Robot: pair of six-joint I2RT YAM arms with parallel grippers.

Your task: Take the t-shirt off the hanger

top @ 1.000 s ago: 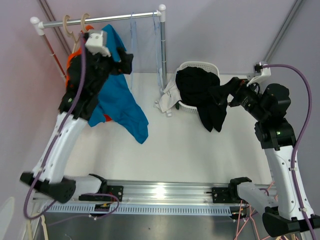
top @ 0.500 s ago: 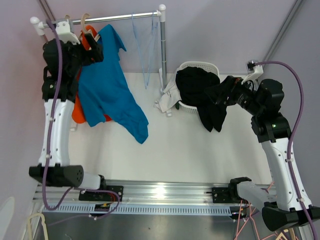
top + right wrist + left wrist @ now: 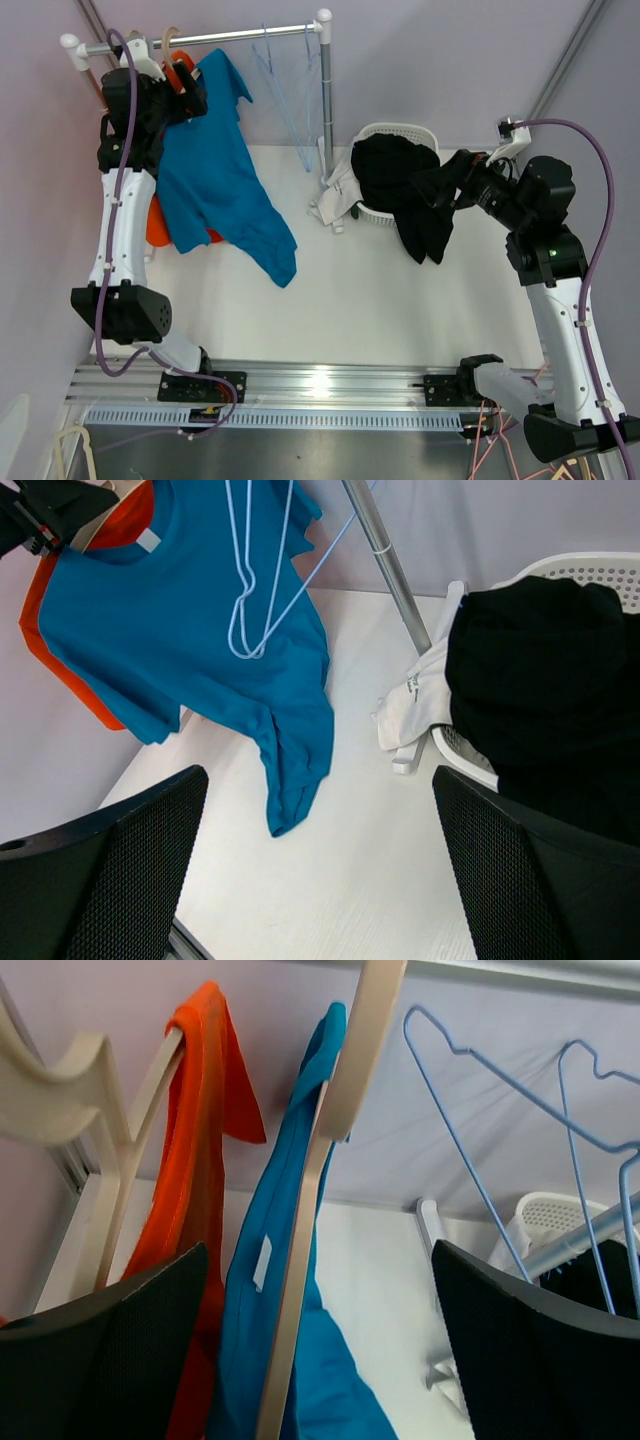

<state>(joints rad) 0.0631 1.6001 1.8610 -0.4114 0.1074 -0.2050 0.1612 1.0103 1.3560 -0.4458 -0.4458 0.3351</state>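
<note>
Left gripper (image 3: 318, 1280): the fingers stand wide apart. They bracket the wooden hanger (image 3: 335, 1110) and grip nothing. In the last second the left arm has swung from leaning across the shirt front to a more upright stance at the far-left corner, with its wrist up beside the rail (image 3: 240, 36). I read this as the approach finished and the grasp just begun.

Task item: the blue t-shirt (image 3: 215, 180) hangs on that hanger at the far-left end of the rail, its hem trailing toward the table (image 3: 350, 300). It has not shifted, so the removal is all still to do. An orange garment (image 3: 200, 1130) hangs just to its left on a second hanger, close enough that I could catch it by mistake.

The empty blue wire hangers (image 3: 290, 90), further right on the rail, have changed angle between frames. I take them to be swinging.

Right gripper (image 3: 320, 780): fingers spread and holding nothing. That arm has barely moved. Beyond it, a black garment (image 3: 400, 180) fills the white basket (image 3: 372, 131), and a white cloth (image 3: 335, 195) lies against the basket's left side.

Markings: a small pale neck tag (image 3: 262, 1260) sits inside the t-shirt collar. I can read no print on it, and I see small dark lettering on the white cloth.
</note>
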